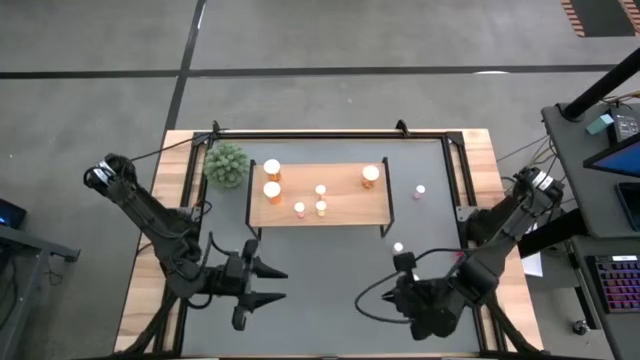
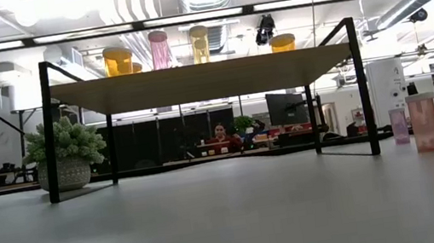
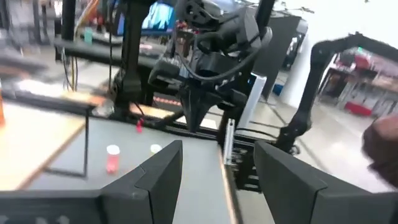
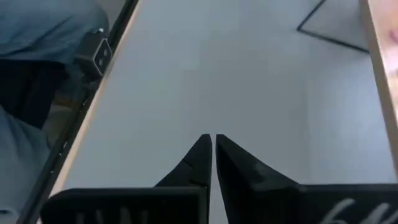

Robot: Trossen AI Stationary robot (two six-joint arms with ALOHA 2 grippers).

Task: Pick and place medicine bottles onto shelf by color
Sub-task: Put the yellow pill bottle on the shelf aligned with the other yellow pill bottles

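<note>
The shelf stands at the table's far middle. On it rest three orange medicine bottles, a pink one and two yellow ones. Two pink bottles stand upright on the table to the shelf's right; the low view shows them as well. My left gripper is open and level near the front left, holding nothing. My right gripper hangs above the table near the front right, shut and empty.
A green plant ball sits by the shelf's left end. The table's wood rim frames the grey top. In the left wrist view my right arm stands close ahead of the left fingers. A desk with a keyboard is beyond the right edge.
</note>
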